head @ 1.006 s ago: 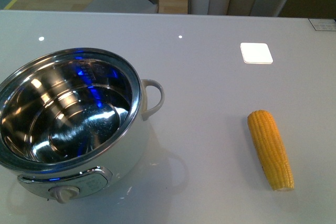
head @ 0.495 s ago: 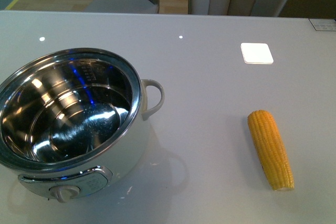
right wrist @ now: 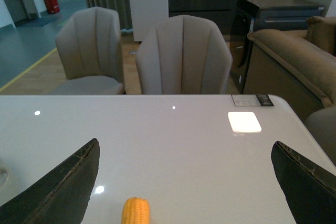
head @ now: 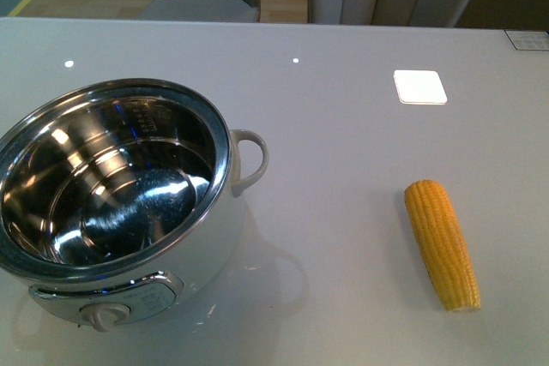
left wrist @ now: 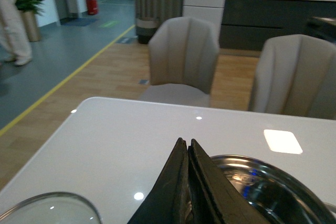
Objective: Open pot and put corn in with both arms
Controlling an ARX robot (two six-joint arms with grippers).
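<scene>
Resting well apart: pot [head: 211, 250], corn [head: 442, 246] | left end effector [left wrist: 187, 143] pinched, empty | right end effector [right wrist: 185, 145] spread wide, empty

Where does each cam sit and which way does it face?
Front view: on the body between the arms, looking down at a round white steel-lined electric pot and yellow corn cob on a grey table; no arm shows.
Left wrist view: behind the shut black left pincer, facing over the pot's rim toward beige chairs.
Right wrist view: behind the open black right pincer, above the corn's tip, facing chairs.
Shared: front and left wrist show the pot; front and right wrist, the corn.
</scene>
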